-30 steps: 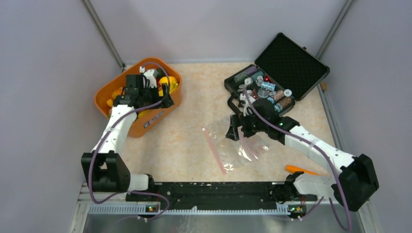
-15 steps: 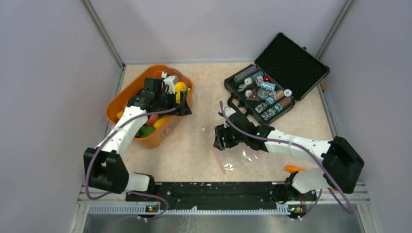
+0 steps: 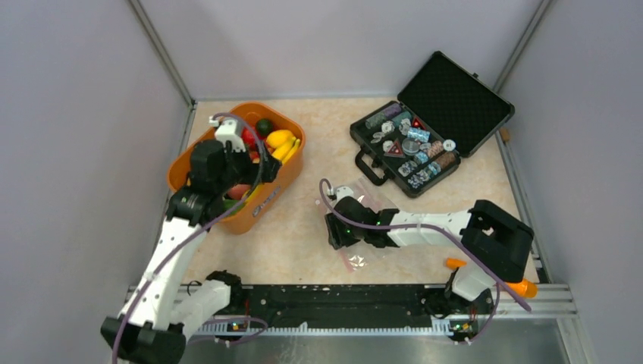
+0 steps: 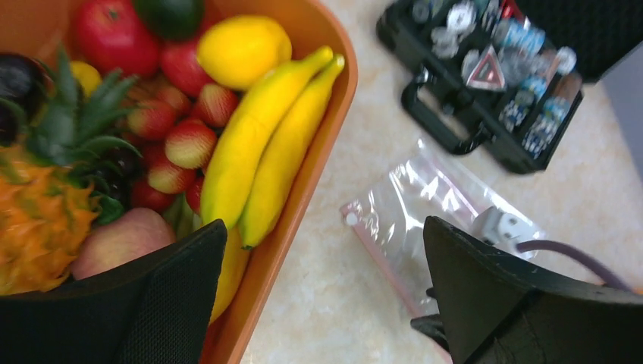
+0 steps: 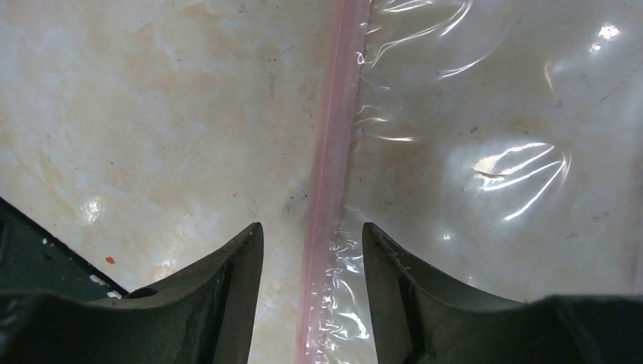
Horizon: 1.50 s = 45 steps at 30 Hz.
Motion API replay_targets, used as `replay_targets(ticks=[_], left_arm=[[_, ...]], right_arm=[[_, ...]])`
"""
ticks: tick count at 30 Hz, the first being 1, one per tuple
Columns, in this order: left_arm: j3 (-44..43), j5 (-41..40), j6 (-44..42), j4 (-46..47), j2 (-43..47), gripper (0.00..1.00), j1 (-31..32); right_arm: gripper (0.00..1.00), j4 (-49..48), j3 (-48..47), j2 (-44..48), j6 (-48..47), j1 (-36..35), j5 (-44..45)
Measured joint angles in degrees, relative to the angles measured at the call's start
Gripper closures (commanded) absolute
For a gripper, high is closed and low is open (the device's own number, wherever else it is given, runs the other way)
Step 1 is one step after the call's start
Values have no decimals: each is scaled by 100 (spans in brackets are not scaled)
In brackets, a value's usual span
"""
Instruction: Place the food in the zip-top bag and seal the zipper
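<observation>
The food [image 3: 277,140] fills an orange basket [image 3: 292,171] at the left: bananas [image 4: 265,144], a lemon [image 4: 243,49], red apples [image 4: 114,34] and a pineapple [image 4: 42,205]. My left gripper [image 3: 261,178] hovers open above the basket's right rim, holding nothing, its fingers [image 4: 174,303] wide apart. The clear zip-top bag [image 5: 493,152] lies flat on the table, partly under my right arm. My right gripper [image 5: 312,243] is low over the bag's left edge. Its jaws are open and straddle the pink zipper [image 5: 334,136] without pinching it.
An open black case [image 3: 413,152] of small tokens sits at the back right, its lid [image 3: 455,102] raised. An orange piece [image 3: 462,265] lies near the right arm's base. Grey walls close in both sides, and a black rail [image 3: 334,296] runs along the near edge.
The basket slid right with my left gripper, which then rose above its rim. My right gripper moved left and nearer across the bag to the zipper edge, its jaws narrowing.
</observation>
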<state>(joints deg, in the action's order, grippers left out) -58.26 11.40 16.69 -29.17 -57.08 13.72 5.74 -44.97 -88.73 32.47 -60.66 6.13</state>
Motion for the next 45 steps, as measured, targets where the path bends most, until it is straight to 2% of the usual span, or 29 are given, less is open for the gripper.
replay_targets(ticks=[4, 6, 12, 17, 19, 23, 24, 25, 26, 37, 45], left_arm=[[363, -461, 212, 505, 1049, 1, 0], [437, -610, 275, 595, 1294, 1, 0], [444, -785, 339, 643, 1307, 1, 0], [540, -898, 476, 629, 1270, 1, 0], [540, -1019, 579, 664, 1283, 1, 0], [535, -1196, 715, 828, 1298, 1, 0], [529, -1237, 728, 859, 1294, 1, 0], [511, -1270, 741, 861, 1279, 1, 0], [494, -1309, 743, 870, 1261, 1, 0], [372, -1895, 898, 1047, 1069, 1, 0], [291, -1746, 1014, 1117, 922, 1, 0]], right_arm=[[53, 177, -269, -278, 20, -114, 380], [54, 245, -396, -372, 17, -155, 540], [66, 527, -780, -645, -39, -229, 822], [68, 833, -1266, -1134, -136, -286, 988], [74, 944, -1478, -1344, -157, -361, 1095], [75, 992, -1705, -1552, -166, -597, 1303], [82, 977, -1711, -1565, -166, -634, 1333], [98, 975, -1711, -1567, -166, -649, 1353], [100, 973, -1711, -1567, -170, -671, 1360], [100, 796, -1661, -1541, -205, -669, 1335], [100, 507, -1095, -931, -269, -669, 1314]])
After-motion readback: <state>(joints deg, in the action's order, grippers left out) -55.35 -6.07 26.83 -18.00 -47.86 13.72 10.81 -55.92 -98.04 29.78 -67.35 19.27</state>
